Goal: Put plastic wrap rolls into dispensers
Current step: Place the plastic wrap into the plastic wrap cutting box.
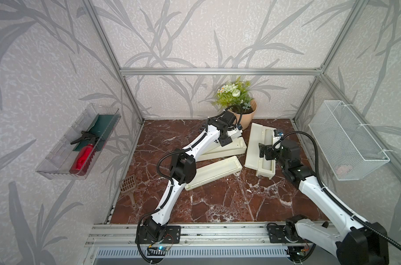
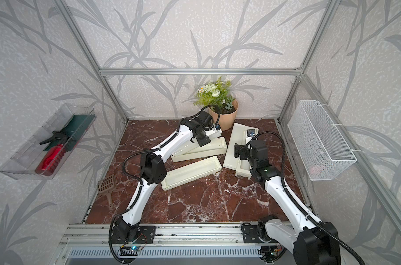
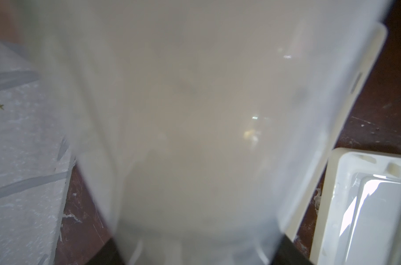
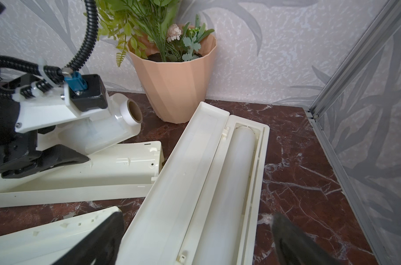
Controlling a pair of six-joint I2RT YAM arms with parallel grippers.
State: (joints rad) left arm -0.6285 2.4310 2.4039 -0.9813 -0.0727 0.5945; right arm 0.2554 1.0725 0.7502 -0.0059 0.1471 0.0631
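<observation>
Two dispensers lie open on the far half of the table (image 1: 229,206). The right dispenser (image 4: 176,165) runs near to far with its lid flat on the left side, and one roll (image 4: 229,183) lies in its trough. A strip of bare marble separates it from the right rail. Its far end is close to the back wall and just beside the pot (image 4: 174,75). The left dispenser (image 4: 108,169) lies crosswise, its right end against or just beside the other one's lid. A long cream tray (image 1: 214,172) lies just near of it at much the same slant; I cannot tell whether the two are joined.

Two rolls show in all. The second roll (image 4: 103,133) is clamped in the left gripper (image 1: 232,135) and tilted over the left dispenser's right end. Its raised cardboard tube end points toward the pot and sits close to it. In the left wrist view this roll is a pale blur filling most of the frame. The right gripper (image 4: 197,215) hangs over the right dispenser, its fingers (image 4: 98,238) spread wide to either side of it, holding nothing.

Bare marble runs across the near half of the table, between the two arms. One brown scoop (image 1: 128,184) lies at the left edge. One wire basket (image 1: 346,140) hangs on the right wall. One clear bin (image 1: 57,149) on the left wall holds one red bottle (image 1: 83,158).
</observation>
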